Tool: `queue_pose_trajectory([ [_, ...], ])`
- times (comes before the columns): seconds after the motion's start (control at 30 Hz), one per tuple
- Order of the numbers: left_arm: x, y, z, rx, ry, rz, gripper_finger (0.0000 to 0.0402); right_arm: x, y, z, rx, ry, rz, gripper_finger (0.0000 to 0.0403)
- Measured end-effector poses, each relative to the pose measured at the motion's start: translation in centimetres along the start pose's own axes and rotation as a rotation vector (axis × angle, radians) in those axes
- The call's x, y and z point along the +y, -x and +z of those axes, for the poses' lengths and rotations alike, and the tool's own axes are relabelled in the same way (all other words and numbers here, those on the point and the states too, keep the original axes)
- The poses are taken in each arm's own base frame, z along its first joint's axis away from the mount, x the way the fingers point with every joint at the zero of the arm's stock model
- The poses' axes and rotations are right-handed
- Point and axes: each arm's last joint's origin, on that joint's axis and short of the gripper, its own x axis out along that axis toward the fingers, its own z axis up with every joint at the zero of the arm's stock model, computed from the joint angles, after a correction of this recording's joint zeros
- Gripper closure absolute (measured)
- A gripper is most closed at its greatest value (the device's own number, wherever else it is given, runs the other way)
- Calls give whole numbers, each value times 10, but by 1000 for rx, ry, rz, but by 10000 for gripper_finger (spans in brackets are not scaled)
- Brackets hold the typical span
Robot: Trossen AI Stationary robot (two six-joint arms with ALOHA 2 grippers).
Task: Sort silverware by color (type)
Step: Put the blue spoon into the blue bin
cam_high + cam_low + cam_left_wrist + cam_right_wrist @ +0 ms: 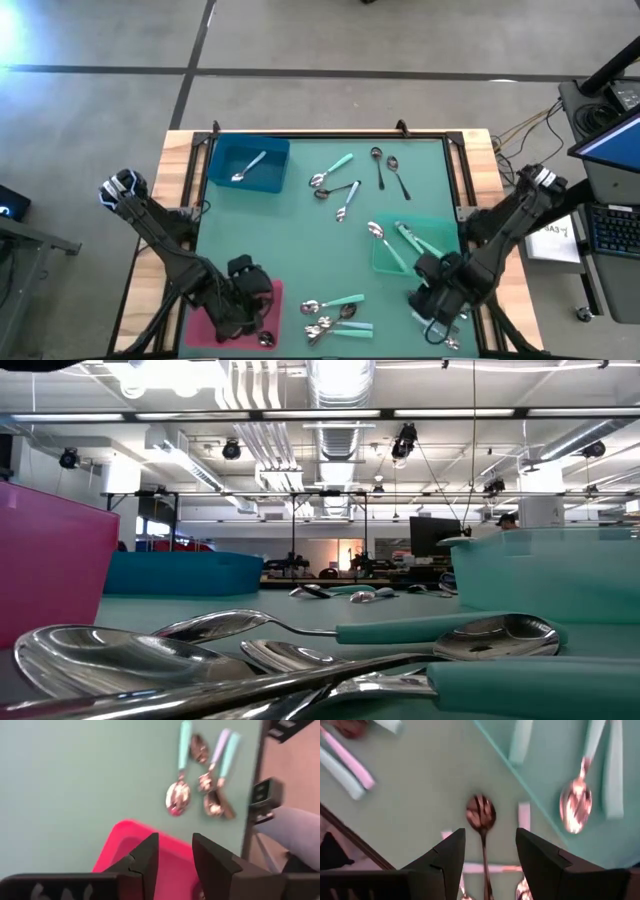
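High view: blue rectangular tray (250, 165) holds one silver spoon (247, 167); green tray (440, 232) holds mint-handled spoons (412, 238). Left hand (250, 308) over pink tray (275, 292), fingers apart; right hand (437, 318) likewise apart. Green desk (290, 235).

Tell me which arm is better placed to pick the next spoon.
Probably the right: its open tool hangs directly above a spoon beside the green tray. The left tool is open over the pink tray, apart from the loose spoons.
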Motion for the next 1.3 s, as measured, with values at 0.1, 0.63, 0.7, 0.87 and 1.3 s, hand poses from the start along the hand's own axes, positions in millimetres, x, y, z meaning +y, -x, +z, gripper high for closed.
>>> queue_pose_trajectory([
  [0.1,-3,0,2,-29,-17,-23,299,4,-13,-12,67,-16,-52,236],
  [0.63,-5,1,2,-27,-29,-43,300,56,-62,-34,268,46,4,236],
  [0.7,-5,1,2,-26,-31,-43,300,57,-66,-34,266,46,-13,236],
  [0.87,-5,1,2,-28,-31,-47,300,59,-79,-36,264,45,-52,236],
  [1.3,-6,1,2,-30,-33,-52,300,61,-104,-38,266,78,-118,256],
])
